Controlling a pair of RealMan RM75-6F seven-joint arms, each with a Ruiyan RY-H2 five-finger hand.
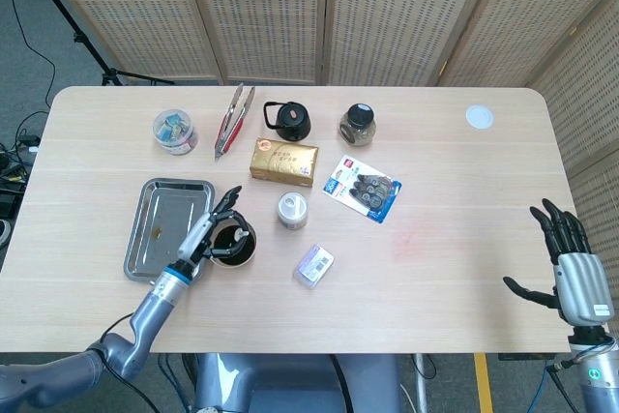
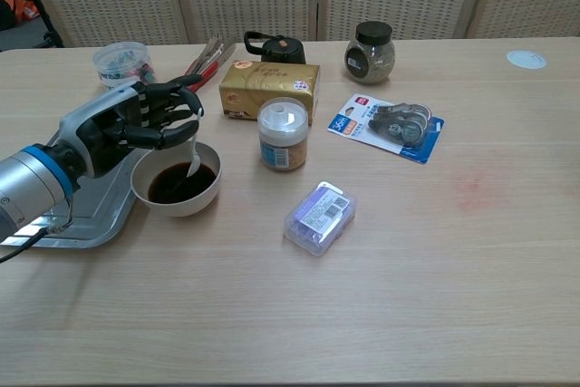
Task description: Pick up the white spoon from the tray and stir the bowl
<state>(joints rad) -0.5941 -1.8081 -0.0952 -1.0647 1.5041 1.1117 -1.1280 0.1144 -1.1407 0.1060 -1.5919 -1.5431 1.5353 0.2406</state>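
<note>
The left hand (image 2: 127, 124) hangs over the white bowl (image 2: 177, 188), its fingers (image 2: 177, 138) pinched on the handle of the white spoon (image 2: 192, 165), whose lower end dips into the dark liquid. The bowl sits on the tabletop (image 2: 408, 296) touching or nearly touching the 3 o'clock edge of the metal tray (image 1: 164, 229), which in the head view shows only a small speck. The right hand (image 1: 571, 273) rests far off at the tabletop's 4 o'clock corner, fingers spread apart and holding nothing.

The stir looks to be under way, and the risks lie close by. The bowl is light and unbraced, so a sweep that drags the spoon against its wall could slide it into the tray rim or tip it, spilling the liquid. A white-lidded jar (image 2: 284, 135) stands just at the bowl's 2 o'clock and a gold box (image 2: 270, 90) beyond it; a wide swing of the hand could knock the jar. The grip on the thin handle seems slight, so the spoon could twist or slip into the bowl.
</note>
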